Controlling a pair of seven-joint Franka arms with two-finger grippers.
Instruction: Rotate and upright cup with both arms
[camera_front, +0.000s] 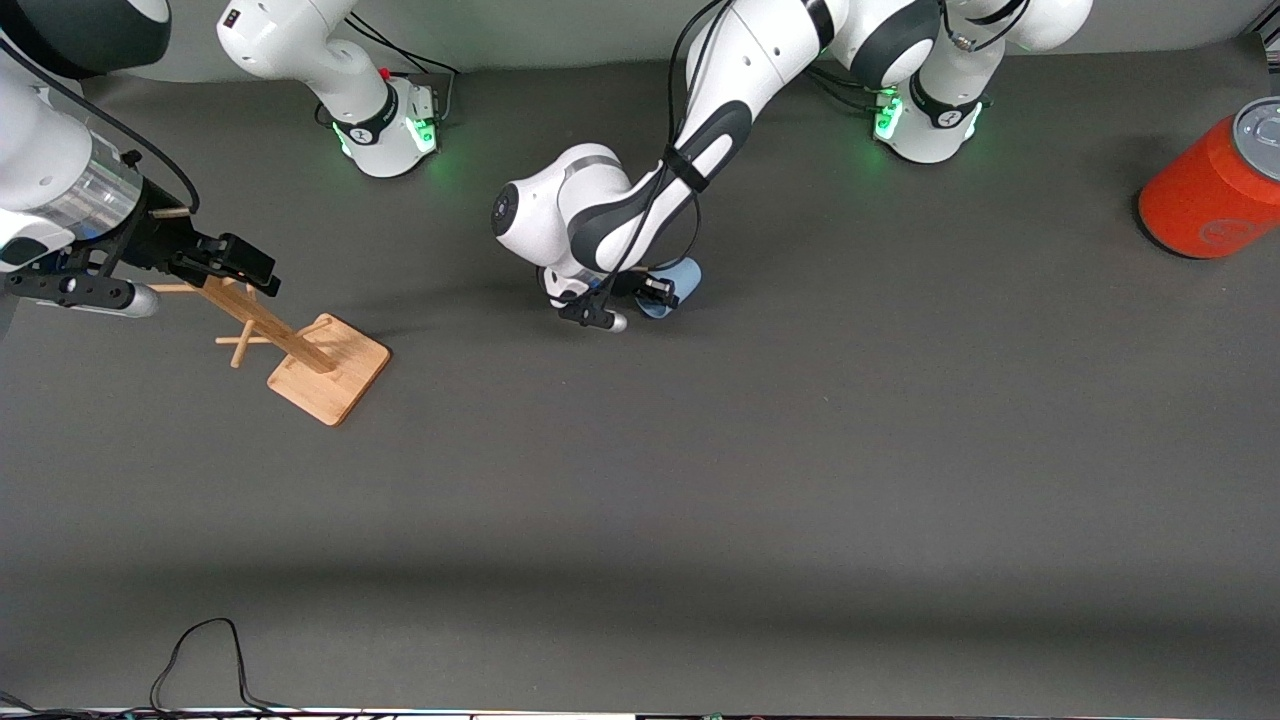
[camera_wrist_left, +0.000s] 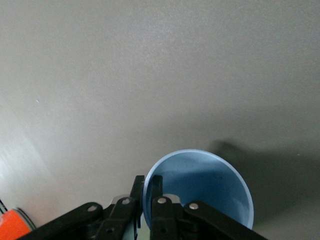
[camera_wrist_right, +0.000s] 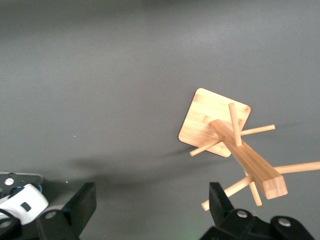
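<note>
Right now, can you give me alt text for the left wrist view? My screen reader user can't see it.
The left gripper is shut on the rim of the light-blue cup, one finger inside the open mouth and one outside, over the grey table. A sliver of an orange-red cylinder shows at the frame's edge.

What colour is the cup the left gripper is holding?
Light blue, plain; the cup shows best in the left wrist view.

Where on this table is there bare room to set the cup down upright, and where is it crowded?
The widest bare patch is the dark mat nearer the front camera than the wooden peg rack and the small light-blue plastic cup. More lies between cup and orange-red cylinder. Crowded: around the rack under the open right end effector, and where the left end effector pinches the cup's rim.
</note>
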